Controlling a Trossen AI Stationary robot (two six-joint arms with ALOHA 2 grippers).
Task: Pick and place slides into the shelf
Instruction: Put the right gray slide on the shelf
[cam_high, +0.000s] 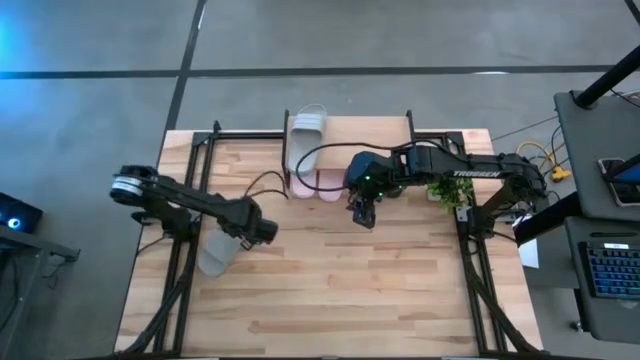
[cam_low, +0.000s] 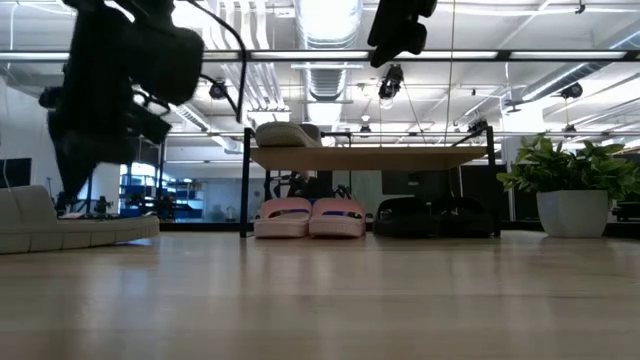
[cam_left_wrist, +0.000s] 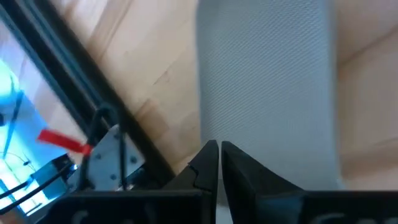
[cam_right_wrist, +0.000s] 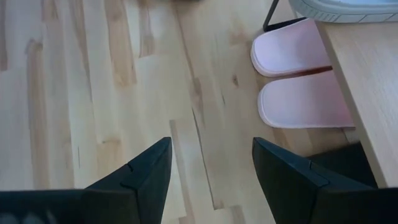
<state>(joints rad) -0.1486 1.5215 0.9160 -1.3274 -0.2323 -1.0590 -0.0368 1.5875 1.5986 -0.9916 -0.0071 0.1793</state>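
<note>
grey-green slide (cam_high: 218, 252) | held by left gripper | long axis near-far, slightly tilted

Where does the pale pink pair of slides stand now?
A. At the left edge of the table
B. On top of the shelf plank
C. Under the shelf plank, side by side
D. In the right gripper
C: the low view shows the pink pair side by side on the tabletop beneath the shelf plank, and the right wrist view shows their ends sticking out from under it.

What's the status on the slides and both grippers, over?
Left gripper shut on grey-green slide. Right gripper open, empty, near shelf. Pink pair under shelf plank. Nothing blocking.
</note>
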